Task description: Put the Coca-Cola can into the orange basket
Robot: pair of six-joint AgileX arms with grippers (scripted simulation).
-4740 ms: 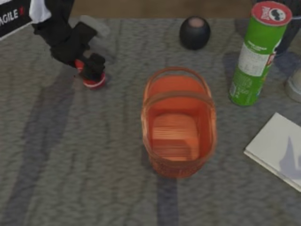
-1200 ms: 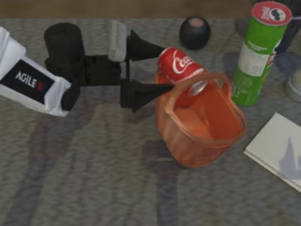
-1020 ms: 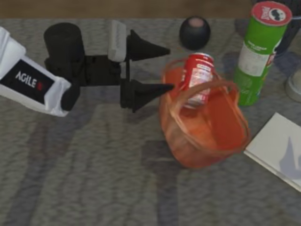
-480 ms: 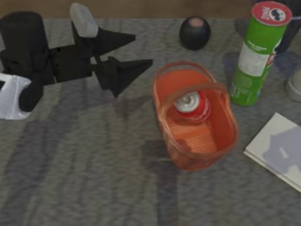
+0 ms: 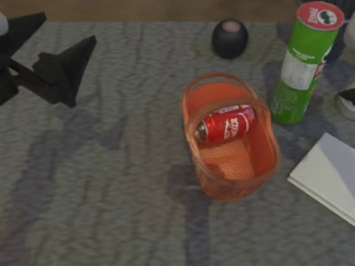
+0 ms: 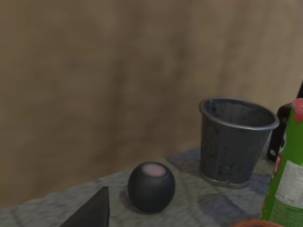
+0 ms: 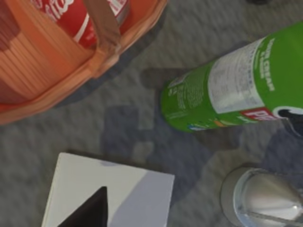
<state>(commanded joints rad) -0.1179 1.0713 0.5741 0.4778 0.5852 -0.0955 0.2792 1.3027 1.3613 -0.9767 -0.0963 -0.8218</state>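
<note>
The Coca-Cola can (image 5: 226, 124) lies on its side inside the orange basket (image 5: 265, 166), under the arched handles; the right wrist view shows the can (image 7: 71, 21) and the basket (image 7: 52, 90) as well. My left gripper (image 5: 70, 26) hangs open and empty at the far left back of the table, well away from the basket. Only one of its fingers (image 6: 92, 215) appears in the left wrist view. My right arm is moving in at the right edge, with one finger (image 7: 92, 213) over the white pad and nothing held.
A tall green chips tube (image 5: 302, 66) stands just right of the basket. A black ball-shaped object (image 5: 229, 37) sits behind it. A white pad (image 5: 330, 177) and a silver object (image 5: 348, 102) lie at the right edge. A grey bin (image 6: 234, 139) stands at the back.
The left gripper let go of the can over the basket; it fell in and tipped onto its side. The basket rocked, then settled. The left arm drew back to the left.
</note>
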